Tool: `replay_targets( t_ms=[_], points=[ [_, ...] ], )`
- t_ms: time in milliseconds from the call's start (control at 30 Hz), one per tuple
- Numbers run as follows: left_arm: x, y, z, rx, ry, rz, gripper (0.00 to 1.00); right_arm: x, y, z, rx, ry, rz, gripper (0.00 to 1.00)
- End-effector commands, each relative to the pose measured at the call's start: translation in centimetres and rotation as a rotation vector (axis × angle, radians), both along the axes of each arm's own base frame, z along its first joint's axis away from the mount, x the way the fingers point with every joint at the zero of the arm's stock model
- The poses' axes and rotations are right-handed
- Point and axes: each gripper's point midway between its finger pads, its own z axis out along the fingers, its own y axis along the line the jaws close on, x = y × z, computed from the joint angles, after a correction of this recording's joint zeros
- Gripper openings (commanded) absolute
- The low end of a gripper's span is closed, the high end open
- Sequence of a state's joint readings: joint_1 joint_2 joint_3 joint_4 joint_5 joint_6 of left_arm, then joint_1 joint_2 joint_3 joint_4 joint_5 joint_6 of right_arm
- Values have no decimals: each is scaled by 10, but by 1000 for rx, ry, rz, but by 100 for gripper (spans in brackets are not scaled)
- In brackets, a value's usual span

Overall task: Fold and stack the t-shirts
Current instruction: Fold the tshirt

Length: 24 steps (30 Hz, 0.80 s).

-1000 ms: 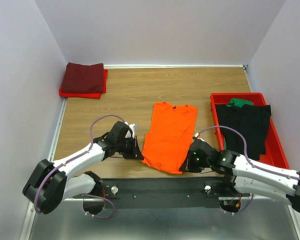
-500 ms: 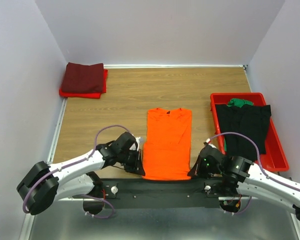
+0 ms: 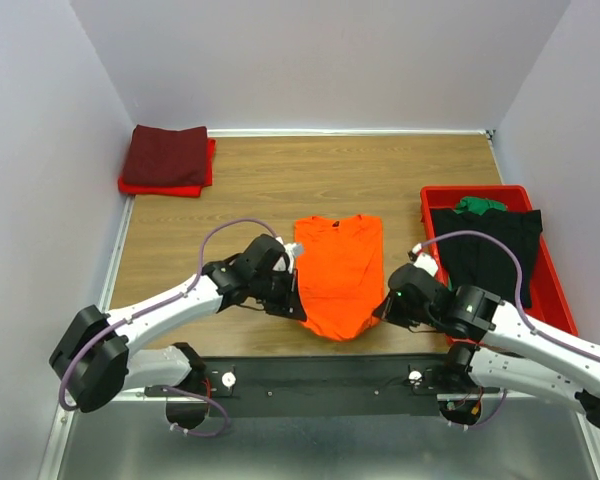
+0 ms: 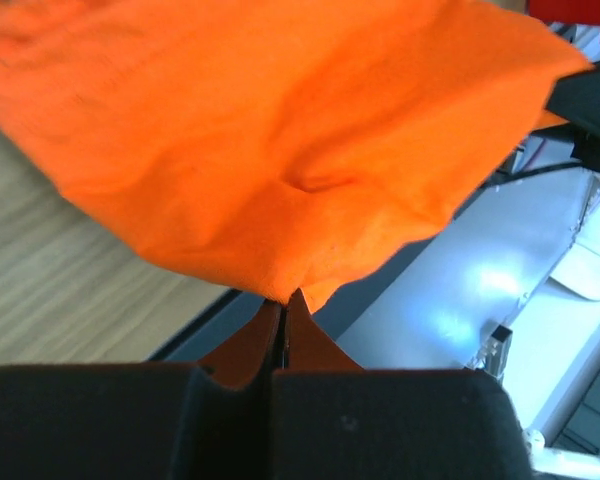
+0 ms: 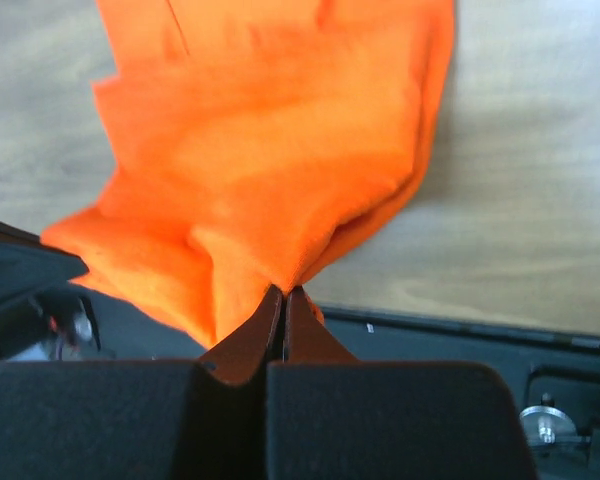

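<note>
The bright orange t-shirt [image 3: 338, 270] lies lengthwise on the wooden table [image 3: 280, 175], collar at the far end. Its near end is lifted and sags in a curve between my two grippers. My left gripper [image 3: 300, 308] is shut on the near-left corner, with orange t-shirt [image 4: 280, 130] bunched at my left gripper's [image 4: 283, 300] tips. My right gripper [image 3: 383, 306] is shut on the near-right corner, and folds of the orange t-shirt [image 5: 270, 150] rise from my right gripper's [image 5: 285, 292] tips. A folded maroon t-shirt [image 3: 167, 155] rests on a folded red t-shirt [image 3: 160, 187] at the far left.
A red plastic tray [image 3: 440, 191] stands at the right, holding a black t-shirt [image 3: 490, 255] and a crumpled green t-shirt [image 3: 478, 205]. A black rail [image 3: 320, 375] with the arm bases runs along the table's near edge. Pale walls enclose the table on three sides.
The skewed shirt was first dragged straight toward the near edge. Both grippers have since raised its near end and carried it a little toward the far side.
</note>
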<state>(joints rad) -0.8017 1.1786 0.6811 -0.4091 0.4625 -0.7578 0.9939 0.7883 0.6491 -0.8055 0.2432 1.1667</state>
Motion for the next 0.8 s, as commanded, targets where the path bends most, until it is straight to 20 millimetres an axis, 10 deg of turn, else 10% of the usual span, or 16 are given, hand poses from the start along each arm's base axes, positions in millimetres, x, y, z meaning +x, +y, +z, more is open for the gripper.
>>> replay_targets(
  t_ms=[0, 767],
  points=[
    [24, 0, 6, -6, -61, 8, 0, 33, -8, 21, -114, -140, -51, 0],
    [137, -9, 30, -48, -198, 78, 0, 142, 8, 49, -171, -246, -17, 0]
  ],
)
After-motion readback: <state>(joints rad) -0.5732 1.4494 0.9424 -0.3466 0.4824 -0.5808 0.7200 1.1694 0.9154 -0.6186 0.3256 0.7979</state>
